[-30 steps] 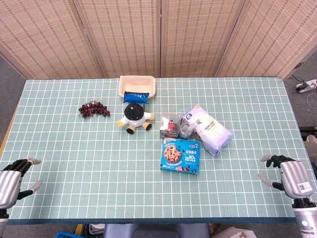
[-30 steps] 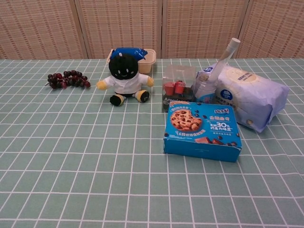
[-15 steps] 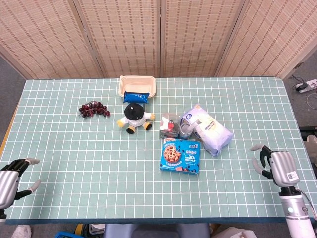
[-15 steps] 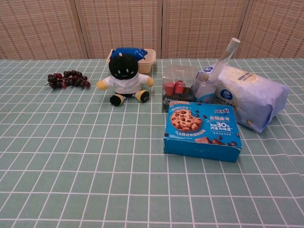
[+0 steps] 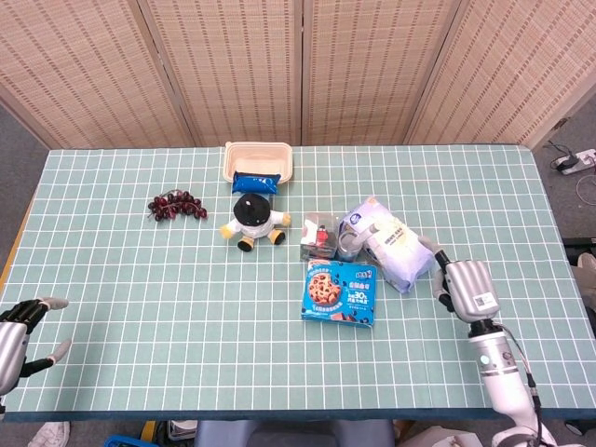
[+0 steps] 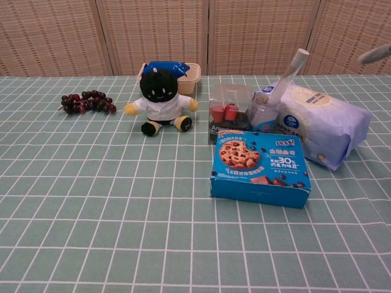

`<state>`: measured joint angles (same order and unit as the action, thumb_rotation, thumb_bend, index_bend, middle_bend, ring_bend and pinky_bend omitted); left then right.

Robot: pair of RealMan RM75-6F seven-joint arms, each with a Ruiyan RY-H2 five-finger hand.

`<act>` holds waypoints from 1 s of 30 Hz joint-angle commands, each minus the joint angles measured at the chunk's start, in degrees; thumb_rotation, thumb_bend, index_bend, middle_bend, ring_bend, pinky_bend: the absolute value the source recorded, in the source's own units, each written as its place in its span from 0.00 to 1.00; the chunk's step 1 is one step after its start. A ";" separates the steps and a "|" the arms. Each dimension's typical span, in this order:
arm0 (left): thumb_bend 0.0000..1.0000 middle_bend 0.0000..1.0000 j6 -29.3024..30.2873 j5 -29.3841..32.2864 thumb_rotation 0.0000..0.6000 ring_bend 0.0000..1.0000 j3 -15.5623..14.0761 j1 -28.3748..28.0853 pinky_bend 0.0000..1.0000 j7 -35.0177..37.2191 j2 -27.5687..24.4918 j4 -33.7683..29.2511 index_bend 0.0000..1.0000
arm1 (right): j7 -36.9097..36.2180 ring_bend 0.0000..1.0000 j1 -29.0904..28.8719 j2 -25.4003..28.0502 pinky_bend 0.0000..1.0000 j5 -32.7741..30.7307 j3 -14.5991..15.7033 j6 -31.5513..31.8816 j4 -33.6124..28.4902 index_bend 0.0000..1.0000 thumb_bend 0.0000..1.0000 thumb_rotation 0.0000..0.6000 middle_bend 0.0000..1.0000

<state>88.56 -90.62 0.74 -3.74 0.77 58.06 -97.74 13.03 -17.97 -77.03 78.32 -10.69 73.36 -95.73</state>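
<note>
Open counter [image 5: 168,307] across the near left; blocked mid-right by cookie box [image 5: 340,291], wipes pack [image 5: 396,247], jar [image 5: 351,239]; right robot hand [image 5: 463,287] just beside the pack.

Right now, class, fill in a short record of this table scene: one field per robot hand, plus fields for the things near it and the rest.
Right robot hand: fingers apart, holding nothing, beside the white wipes pack
Left robot hand: fingers apart, holding nothing, at the table's near left edge
Centre: blue cookie box, small clear box, jar
Further back: plush doll, grapes, beige tray holding a blue packet
</note>
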 commanded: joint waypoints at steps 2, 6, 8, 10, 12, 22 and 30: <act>0.24 0.35 -0.21 -0.02 1.00 0.32 -0.07 -0.05 0.44 0.12 -0.08 0.05 0.40 | 7.06 1.00 -3.62 -3.54 1.00 -5.69 -2.12 -3.22 -0.82 0.13 1.00 1.00 1.00; 0.24 0.35 -0.21 -0.11 1.00 0.32 -0.10 -0.03 0.44 0.31 -0.22 -0.09 0.40 | 10.98 1.00 -5.60 -5.90 1.00 -9.46 -3.10 -4.42 -0.12 0.13 1.00 1.00 1.00; 0.24 0.35 -0.07 -0.18 1.00 0.32 -0.09 0.03 0.44 0.58 -0.31 -0.17 0.40 | 12.54 1.00 -6.56 -6.93 1.00 -10.93 -3.49 -4.80 0.25 0.12 1.00 1.00 1.00; 0.24 0.35 0.00 -0.21 1.00 0.32 -0.08 0.07 0.44 0.73 -0.40 -0.14 0.40 | 13.89 1.00 -7.38 -7.67 1.00 -12.11 -3.68 -5.12 0.29 0.12 1.00 1.00 1.00; 0.24 0.35 -0.02 -0.23 1.00 0.32 -0.08 0.06 0.44 0.87 -0.44 -0.13 0.40 | 14.96 1.00 -8.02 -8.12 1.00 -12.97 -3.75 -5.35 0.16 0.12 1.00 1.00 1.00; 0.24 0.35 -0.15 -0.28 1.00 0.32 -0.08 0.03 0.44 1.10 -0.56 -0.08 0.40 | 18.47 1.00 -10.84 -10.04 1.00 -15.86 -3.77 -5.67 -0.38 0.12 1.00 1.00 1.00; 0.24 0.35 -0.10 -0.32 1.00 0.32 -0.06 0.06 0.44 1.22 -0.62 -0.18 0.40 | 18.95 1.00 -12.35 -11.11 1.00 -16.68 -3.67 -5.56 -0.49 0.12 1.00 1.00 1.00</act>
<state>88.46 -90.94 0.68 -3.67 1.98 57.44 -97.92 32.00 -30.29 -88.11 61.67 -14.37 67.79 -96.24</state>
